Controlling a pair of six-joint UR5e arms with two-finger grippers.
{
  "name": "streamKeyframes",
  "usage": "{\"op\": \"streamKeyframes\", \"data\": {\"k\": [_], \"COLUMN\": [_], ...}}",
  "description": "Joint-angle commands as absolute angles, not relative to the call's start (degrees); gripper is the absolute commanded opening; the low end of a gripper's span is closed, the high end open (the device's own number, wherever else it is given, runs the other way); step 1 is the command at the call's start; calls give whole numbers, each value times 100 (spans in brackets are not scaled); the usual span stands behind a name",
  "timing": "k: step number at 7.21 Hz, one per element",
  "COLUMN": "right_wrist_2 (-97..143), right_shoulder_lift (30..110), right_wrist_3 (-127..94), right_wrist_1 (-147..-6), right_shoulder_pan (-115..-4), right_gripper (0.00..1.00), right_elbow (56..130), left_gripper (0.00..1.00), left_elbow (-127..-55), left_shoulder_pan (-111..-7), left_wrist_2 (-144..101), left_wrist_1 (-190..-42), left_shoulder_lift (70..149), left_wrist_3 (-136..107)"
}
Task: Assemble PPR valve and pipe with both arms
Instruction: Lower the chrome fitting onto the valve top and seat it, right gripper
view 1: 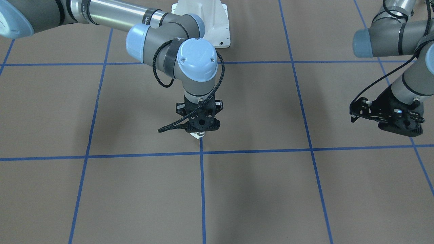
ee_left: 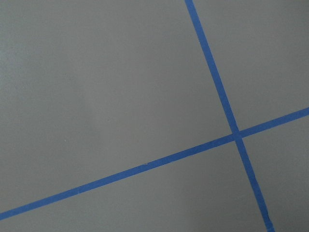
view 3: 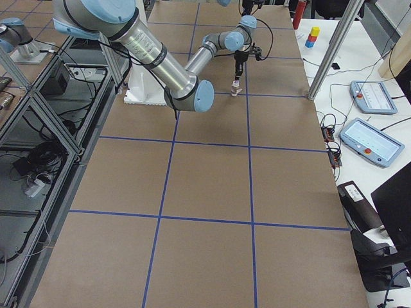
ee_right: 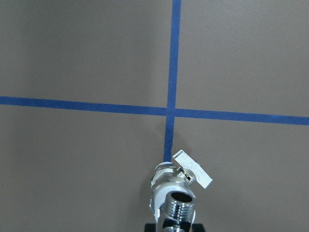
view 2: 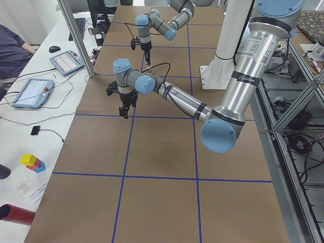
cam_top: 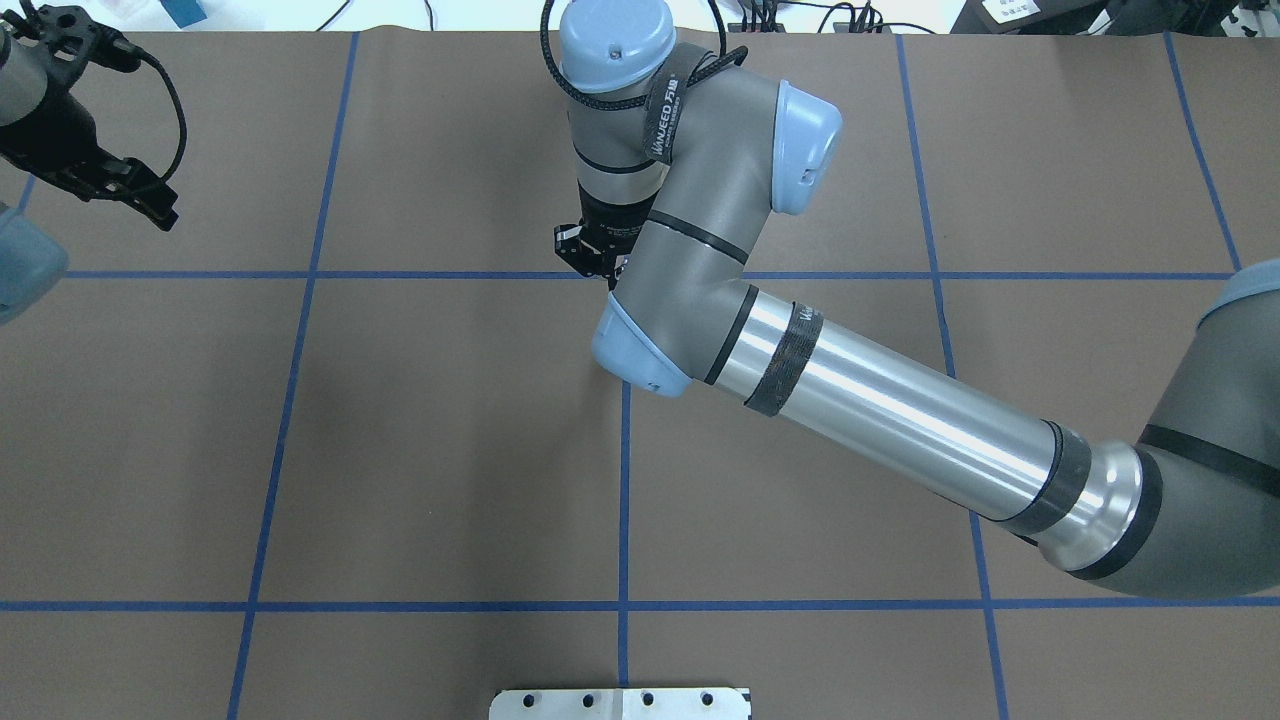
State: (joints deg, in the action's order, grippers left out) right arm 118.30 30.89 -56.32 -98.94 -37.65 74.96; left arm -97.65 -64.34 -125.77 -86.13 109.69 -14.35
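My right gripper (view 1: 202, 130) points straight down at mid-table, at a blue tape crossing. It is shut on the pipe (ee_right: 179, 205), a chrome threaded fitting joined to the PPR valve (ee_right: 161, 193). The valve's white collar and flat lever tab (ee_right: 193, 170) show past the pipe. A sliver of the valve (view 1: 197, 135) shows under the fingers, and it appears above the table in the exterior right view (view 3: 236, 88). My left gripper (view 1: 400, 130) hangs open and empty far off to the side, above the table (cam_top: 155, 205). The left wrist view holds only paper and tape.
The white bolted pedestal (view 1: 206, 23) stands behind the right arm. Blue tape lines (view 1: 202, 189) grid the brown table cover. A side bench carries tablets (view 2: 66, 61) and a red cylinder (view 2: 17, 215). The right forearm (cam_top: 900, 410) stretches across the table.
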Motion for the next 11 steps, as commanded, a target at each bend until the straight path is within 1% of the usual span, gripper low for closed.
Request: {"op": "streamKeyframes", "data": {"k": [1,11], "right_wrist_2": [11830,11830], "right_shoulder_lift": [3094,3138], "right_wrist_3": [-5634,-5616], "right_wrist_1": [-9896,-9879], "right_shoulder_pan": [-3762,-3762], "right_gripper": [0,0], "right_elbow": [7480,7462], "left_gripper": [100,100], "left_elbow": [-9747,-9616], "left_shoulder_pan": [-6434,-6434], "left_wrist_2": [-12577,-12577], "left_wrist_1": [-8613,-8622], "left_shoulder_lift": [10977,11021], "left_wrist_3": [-1441,-1424]}}
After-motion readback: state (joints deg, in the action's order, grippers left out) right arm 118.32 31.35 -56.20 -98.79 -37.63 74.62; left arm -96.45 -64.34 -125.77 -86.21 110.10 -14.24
